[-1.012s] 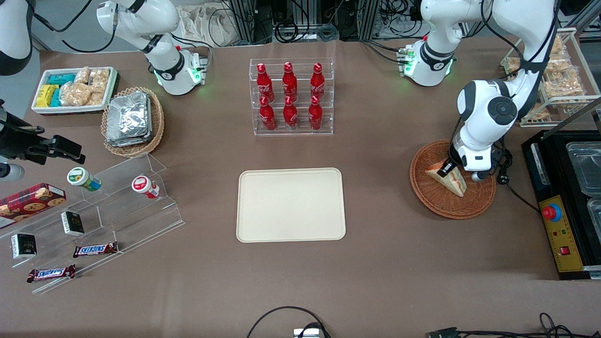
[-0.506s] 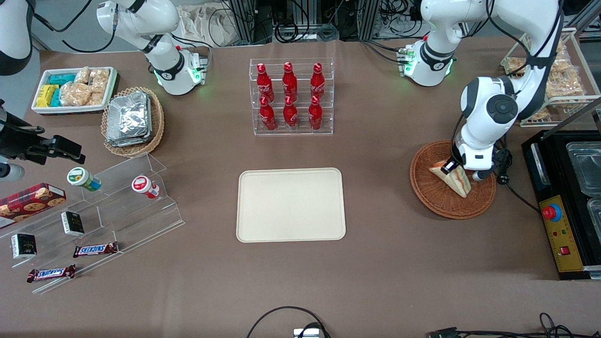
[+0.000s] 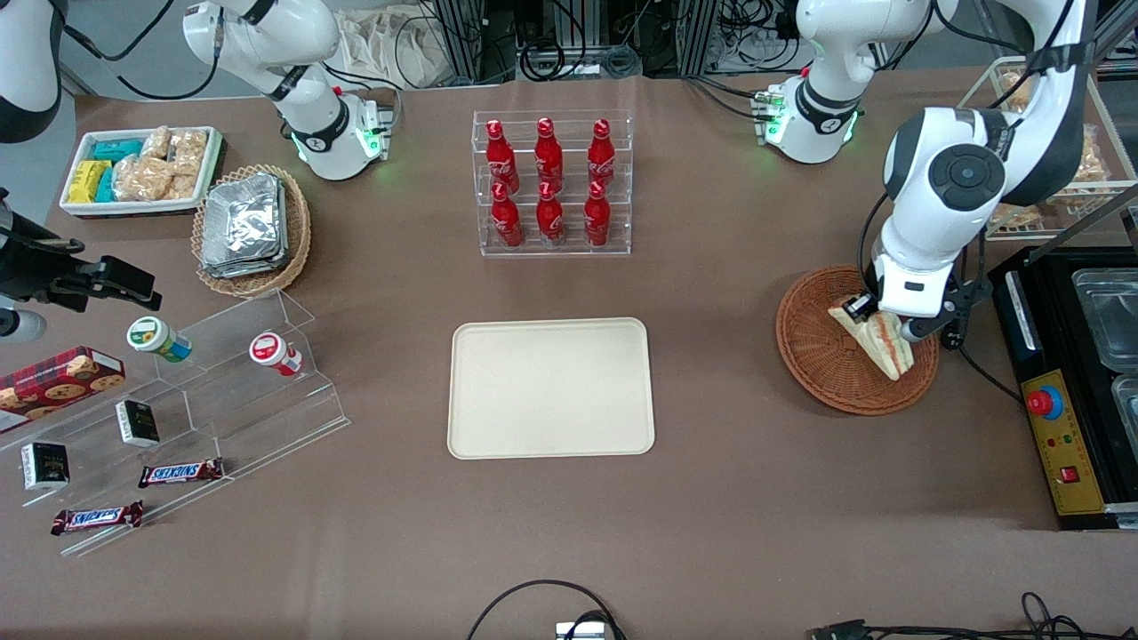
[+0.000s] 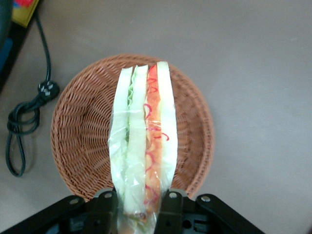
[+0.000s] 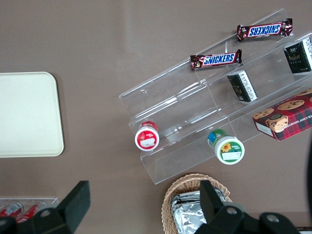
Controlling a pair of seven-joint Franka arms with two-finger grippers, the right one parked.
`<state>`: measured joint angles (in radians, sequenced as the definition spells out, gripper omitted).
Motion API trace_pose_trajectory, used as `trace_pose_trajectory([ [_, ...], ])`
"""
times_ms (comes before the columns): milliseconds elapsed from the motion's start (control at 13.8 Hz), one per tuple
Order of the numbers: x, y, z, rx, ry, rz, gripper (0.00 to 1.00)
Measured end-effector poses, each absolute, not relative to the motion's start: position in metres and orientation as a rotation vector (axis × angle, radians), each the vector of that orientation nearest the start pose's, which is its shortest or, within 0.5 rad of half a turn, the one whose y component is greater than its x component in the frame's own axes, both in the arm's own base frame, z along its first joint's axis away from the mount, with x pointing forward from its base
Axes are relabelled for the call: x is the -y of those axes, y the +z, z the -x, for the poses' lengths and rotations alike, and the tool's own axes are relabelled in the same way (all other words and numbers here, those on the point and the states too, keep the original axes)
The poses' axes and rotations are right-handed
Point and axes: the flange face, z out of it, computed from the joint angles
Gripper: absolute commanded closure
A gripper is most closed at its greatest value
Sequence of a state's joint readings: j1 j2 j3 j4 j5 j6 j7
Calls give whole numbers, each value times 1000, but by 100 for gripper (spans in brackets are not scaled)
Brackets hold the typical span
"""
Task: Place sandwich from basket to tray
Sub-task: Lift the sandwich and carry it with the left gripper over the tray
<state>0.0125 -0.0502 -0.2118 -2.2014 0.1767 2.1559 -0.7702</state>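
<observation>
- White snack tray: sitting near the tabletop corner farthest from the front camera, at the parked arm's end.
- Tan wicker basket of foil packs: resting beside that snack tray, slightly nearer the front camera.
- Clear stepped stand: standing along the tabletop edge at the parked arm's end, carrying Snickers bars and two small pots.
- Bottle rack: holding six red bottles, farther from the front camera than the tray.
- Tray: lying flat at the middle of the tabletop, carrying nothing.
- Basket: sitting toward the working arm's end of the tabletop, well apart from the tray.
- Sandwich: hanging above the basket, filling edge facing the wrist camera, pointed end tilting toward the front camera.
- Gripper: hovering over the basket, its fingers pressing narrowly against both bread faces of the sandwich's wide end.
- Black control box: occupying the tabletop edge at the working arm's end.
</observation>
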Motion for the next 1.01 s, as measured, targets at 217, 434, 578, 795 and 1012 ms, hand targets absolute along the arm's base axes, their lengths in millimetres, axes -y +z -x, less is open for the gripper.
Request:
trace_pose_trajectory([
  [217,133,430,-520,487,-152,2986,74],
  [434,176,431,-523,322,-157,3027,73],
  [578,198,429,-527,231,-133,3075,73],
  [795,227,429,-532,132,-122,3119,73],
  [1012,268,428,-537,50,-123,3156,73],
])
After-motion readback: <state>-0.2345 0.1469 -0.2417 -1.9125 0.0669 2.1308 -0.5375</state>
